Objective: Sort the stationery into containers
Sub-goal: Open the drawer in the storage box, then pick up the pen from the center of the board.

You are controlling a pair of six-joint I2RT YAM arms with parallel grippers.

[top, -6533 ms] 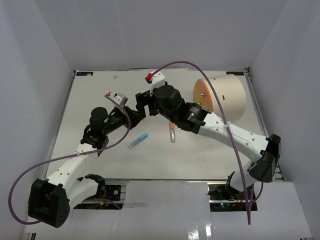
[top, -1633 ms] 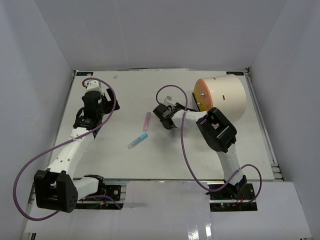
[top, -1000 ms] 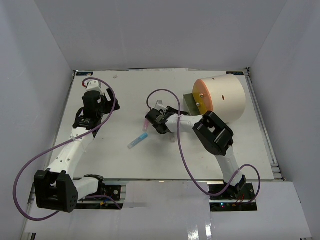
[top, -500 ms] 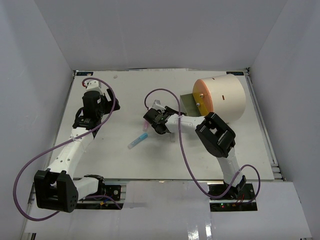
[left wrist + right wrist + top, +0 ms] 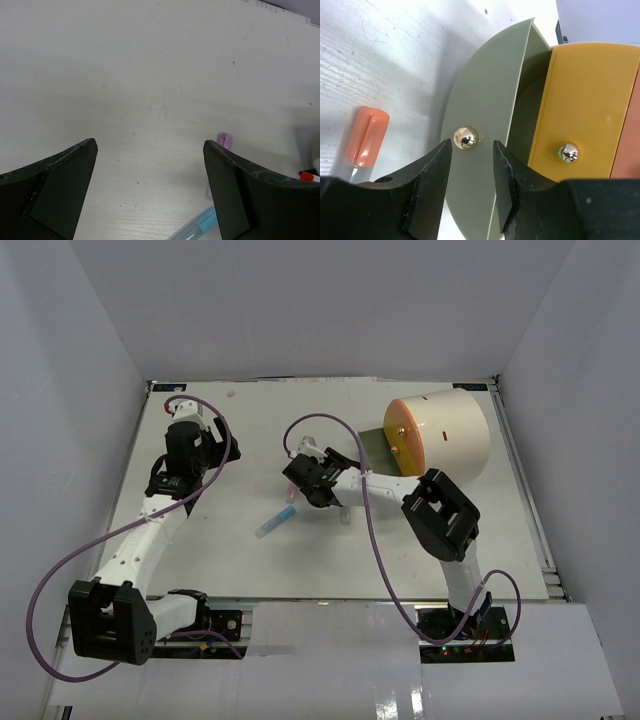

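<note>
The container is a cream drum [image 5: 450, 430] lying on its side at the back right, its orange face [image 5: 590, 100] turned left. A grey-green drawer front [image 5: 485, 90] stands pulled out of it [image 5: 374, 448]. My right gripper [image 5: 471, 150] is open; its brass knob [image 5: 465, 137] sits just past the fingertips, now released. An orange pen [image 5: 366, 137] lies on the table [image 5: 343, 510] under that arm. A blue pen [image 5: 275, 523] lies mid-table, also in the left wrist view [image 5: 197, 227] beside a pink marker [image 5: 224, 140]. My left gripper [image 5: 150, 145] hangs wide open over bare table.
A second brass knob [image 5: 568, 152] sits on the orange face. Purple cables [image 5: 300, 425] loop over both arms. White walls close in the table on three sides. The left arm [image 5: 185, 440] is folded back at the far left.
My right gripper drew the grey-green drawer front out of the drum towards the left, then its jaws parted off the knob. The left arm has not moved over the last second.
</note>
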